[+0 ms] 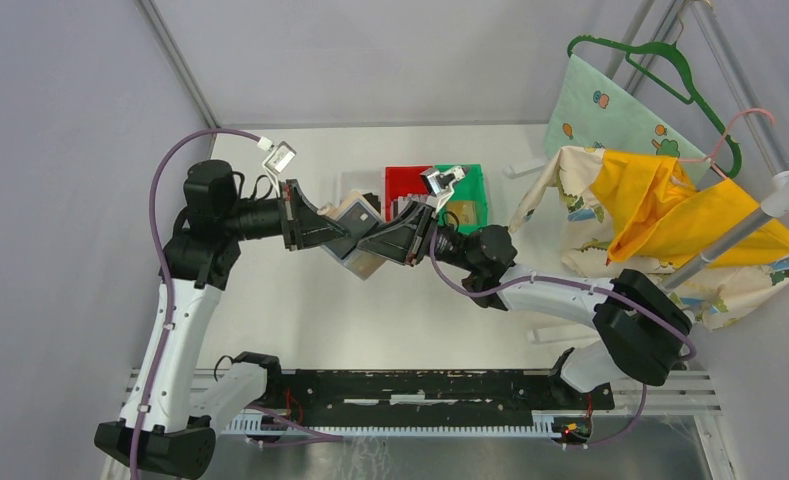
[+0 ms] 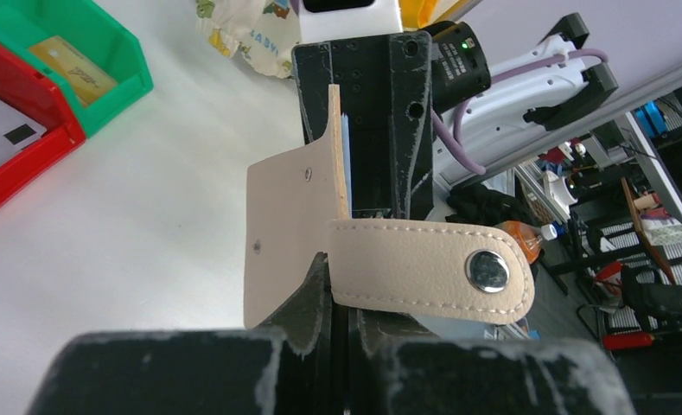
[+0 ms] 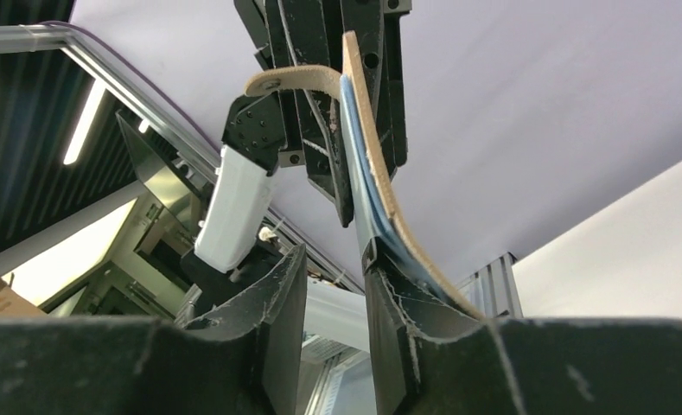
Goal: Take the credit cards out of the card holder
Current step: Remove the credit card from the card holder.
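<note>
**Top view.** My left pincer (image 1: 342,240) and right pincer (image 1: 382,243) meet nose to nose over the middle of the white table (image 1: 300,320). The card holder (image 1: 367,267) hangs between them, lifted off the surface. Just beyond them stand the red bin (image 1: 402,180) and the green bin (image 1: 473,185), side by side. Yellow and patterned cloths (image 1: 660,205) lie heaped at the right under a green hanger (image 1: 660,60).

**Left wrist view.** The left pincer (image 2: 337,311) is clamped tight on the beige card holder (image 2: 281,233) near its lower edge. The snap tab (image 2: 428,268) folds out to the right, stud showing. The right pincer (image 2: 367,186) faces me from above, with the holder's upright leather edge across its front. A pale blue layer sits just behind that edge; I cannot tell whether it is sleeve or card. At upper left a gold-tan card (image 2: 67,71) lies flat in the green bin (image 2: 125,65). A pale card (image 2: 0,130) with a black mark lies in the red bin (image 2: 35,156).

**Right wrist view.** The right pincer (image 3: 333,277) has its jaws partway apart, with background showing through the gap. The card holder (image 3: 373,147) curves down from the left pincer (image 3: 320,130). Its leather and bluish layers run against the finger (image 3: 402,320) on the right of the picture. I cannot tell whether anything is caught between my fingers.
</note>
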Motion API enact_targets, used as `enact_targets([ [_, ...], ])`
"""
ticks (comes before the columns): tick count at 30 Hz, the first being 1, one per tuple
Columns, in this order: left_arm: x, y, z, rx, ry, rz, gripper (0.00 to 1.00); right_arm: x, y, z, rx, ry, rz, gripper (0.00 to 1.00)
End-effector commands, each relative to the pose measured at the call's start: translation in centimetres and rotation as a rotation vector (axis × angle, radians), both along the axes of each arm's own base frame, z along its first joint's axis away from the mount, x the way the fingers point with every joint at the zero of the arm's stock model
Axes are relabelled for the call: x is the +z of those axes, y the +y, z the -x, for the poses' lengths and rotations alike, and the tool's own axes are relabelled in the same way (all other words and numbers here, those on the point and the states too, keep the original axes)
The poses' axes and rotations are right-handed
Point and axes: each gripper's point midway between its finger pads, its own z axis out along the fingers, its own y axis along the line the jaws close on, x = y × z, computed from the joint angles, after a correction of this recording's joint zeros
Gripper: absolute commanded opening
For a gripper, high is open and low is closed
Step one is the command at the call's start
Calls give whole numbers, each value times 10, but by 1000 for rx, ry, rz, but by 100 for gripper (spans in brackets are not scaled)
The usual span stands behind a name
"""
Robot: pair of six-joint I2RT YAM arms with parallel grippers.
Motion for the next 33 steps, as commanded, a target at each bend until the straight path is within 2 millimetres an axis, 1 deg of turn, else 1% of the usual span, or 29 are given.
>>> enact_targets([
  [1, 14, -3, 22, -96, -28, 50, 6, 51, -20, 13, 8, -89, -202, 33],
  [4, 13, -4, 33, -168, -19, 68, 14, 54, -23, 15, 20, -92, -231, 26],
  [5, 12, -4, 35, -182, -17, 71, 18, 54, -23, 15, 23, -88, -236, 23],
  [6, 12, -4, 35, -185, -19, 71, 19, 54, -23, 15, 25, -84, -237, 20],
  [8, 10, -4, 32, -171, -25, 62, 20, 51, -22, 13, 19, -76, -230, 12],
  [11, 6, -3, 22, -120, -2, 39, 19, 45, -21, 10, -10, -75, -204, 0],
  [14, -1, -3, 16, -99, 30, 16, 20, 40, -21, 9, -34, -89, -176, 0],
  [16, -4, -3, 15, -100, 46, 10, 26, 40, -22, 10, -41, -96, -170, 0],
  [19, -3, -3, 15, -101, 39, 12, 29, 36, -23, 11, -49, -102, -153, 0],
  [25, 1, -2, 12, -78, 17, 8, 20, 16, -27, 11, -69, -75, -113, 0],
  [33, 6, -3, 11, -84, 8, 11, 17, 1, -24, 12, -65, -62, -82, 0],
])
